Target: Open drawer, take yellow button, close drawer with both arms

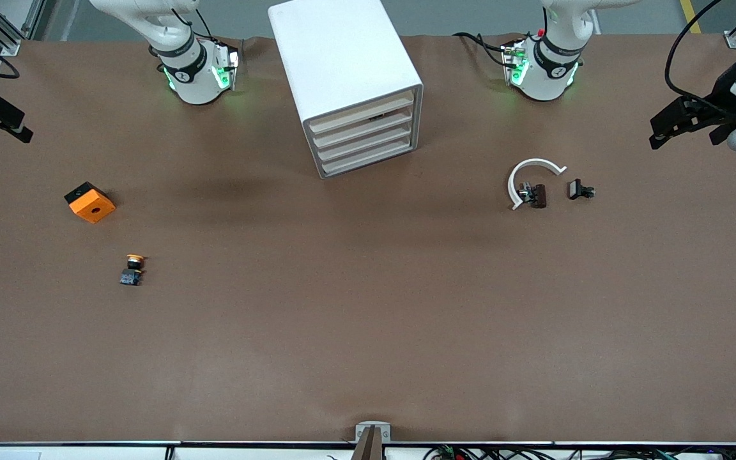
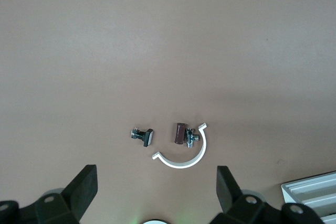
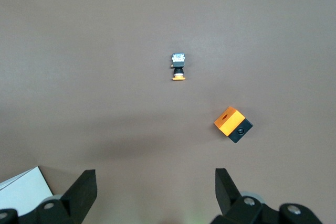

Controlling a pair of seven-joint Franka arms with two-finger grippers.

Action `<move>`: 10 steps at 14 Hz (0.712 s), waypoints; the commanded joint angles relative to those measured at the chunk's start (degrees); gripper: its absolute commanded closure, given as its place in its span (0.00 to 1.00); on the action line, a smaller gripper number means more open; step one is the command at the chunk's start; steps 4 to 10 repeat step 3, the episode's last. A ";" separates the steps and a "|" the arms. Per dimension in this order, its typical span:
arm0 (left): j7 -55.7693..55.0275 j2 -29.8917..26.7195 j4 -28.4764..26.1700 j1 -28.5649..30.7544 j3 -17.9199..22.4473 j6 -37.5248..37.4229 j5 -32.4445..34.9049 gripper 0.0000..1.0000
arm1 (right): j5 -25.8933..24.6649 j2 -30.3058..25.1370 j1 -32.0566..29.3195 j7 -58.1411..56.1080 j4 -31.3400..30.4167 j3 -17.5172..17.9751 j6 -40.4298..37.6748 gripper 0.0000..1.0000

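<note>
My left fingers (image 2: pixel 84 187) and right fingers (image 3: pixel 84 192) hang apart over the bench (image 1: pixel 368 332) ends. Tugging the drawer (image 1: pixel 361 110) could drag the cabinet (image 1: pixel 342 64); the button (image 1: pixel 132 268), at its eight o'clock, risks confusion with the block (image 1: pixel 90 202).

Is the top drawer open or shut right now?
Shut: the top drawer sits flush with the three drawers below it in the cabinet.

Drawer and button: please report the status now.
Left gripper and right gripper open, holding nothing. Top drawer shut. Button on table beside orange block. Nothing blocking.
</note>
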 commanded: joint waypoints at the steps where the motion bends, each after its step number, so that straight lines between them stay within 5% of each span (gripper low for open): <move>1: 1.19 0.87 1.69 0.18 -0.04 -1.18 0.15 0.00 | 1.12 -1.52 -0.56 0.61 -1.01 0.20 0.30 0.00; 10: 1.11 0.87 1.69 0.18 -0.04 -1.18 0.15 0.00 | 1.12 -1.52 -0.56 0.78 -1.01 0.20 0.39 0.00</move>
